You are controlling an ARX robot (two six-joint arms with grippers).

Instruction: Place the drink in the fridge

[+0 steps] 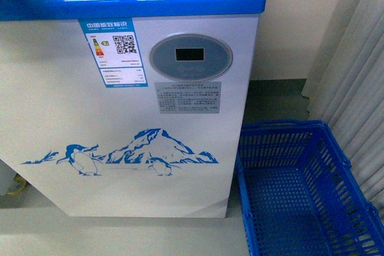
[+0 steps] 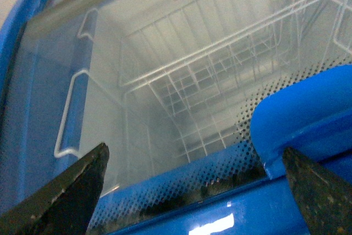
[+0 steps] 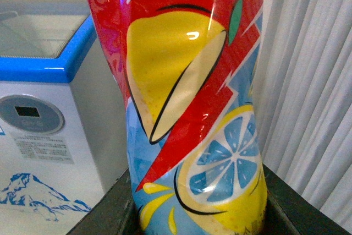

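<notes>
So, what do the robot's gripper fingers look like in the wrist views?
The left gripper has two blackish, wedge-shaped fingers with scuffed, speckled surfaces. Of the right gripper only dark, flat finger edges show. No cables or markings are visible.

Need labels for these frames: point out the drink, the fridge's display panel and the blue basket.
drink (image 3: pixel 187 108), right wrist view, middle of its label.
display panel (image 1: pixel 190 56), front view, its dark screen.
blue basket (image 1: pixel 282 148), front view, its far mesh wall.
</notes>
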